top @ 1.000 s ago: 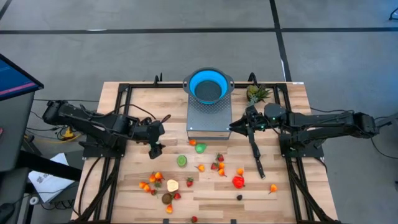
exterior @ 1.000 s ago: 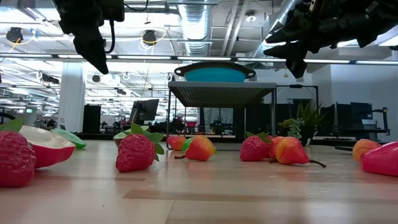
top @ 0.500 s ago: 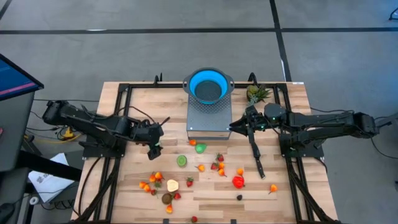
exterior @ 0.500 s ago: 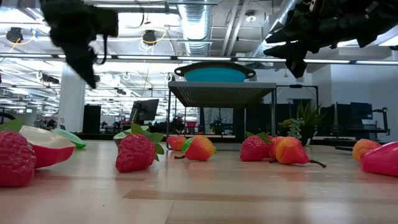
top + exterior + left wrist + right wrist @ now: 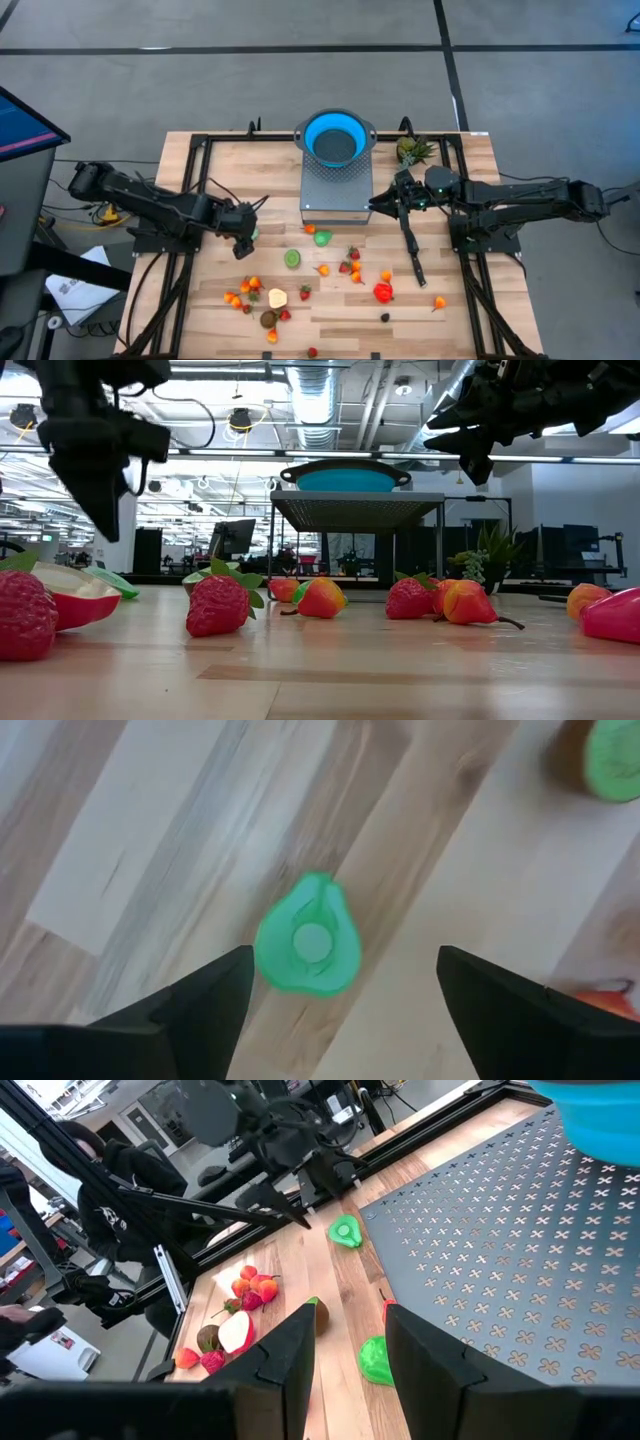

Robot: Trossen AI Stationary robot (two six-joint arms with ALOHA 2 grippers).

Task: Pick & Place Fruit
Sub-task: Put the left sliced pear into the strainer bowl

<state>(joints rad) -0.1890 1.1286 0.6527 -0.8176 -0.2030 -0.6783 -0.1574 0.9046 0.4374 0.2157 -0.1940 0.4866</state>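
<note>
Small toy fruits lie scattered on the wooden table (image 5: 200,300): strawberries (image 5: 350,265), orange pieces (image 5: 250,287), a green kiwi half (image 5: 292,258) and a red pepper (image 5: 383,292). A green avocado-like half (image 5: 308,946) lies flat on the wood at the left. My left gripper (image 5: 245,241) hangs open just above it, pointing steeply down, one finger on either side and touching nothing. The blue bowl (image 5: 335,138) sits on a grey perforated stand (image 5: 337,190). My right gripper (image 5: 385,203) waits open and empty beside the stand's right edge, well above the table.
A spiky potted succulent (image 5: 412,150) stands at the far right beside the bowl. A long dark object (image 5: 412,250) lies on the table right of the fruits. Black frame rails (image 5: 190,200) run along both sides. A kiwi half (image 5: 610,760) lies close to the green piece.
My left gripper has come down toward the green piece, shifting a little toward the table's left edge and rolling slightly, its fingers still spread. The right arm and the fruits have kept still.
</note>
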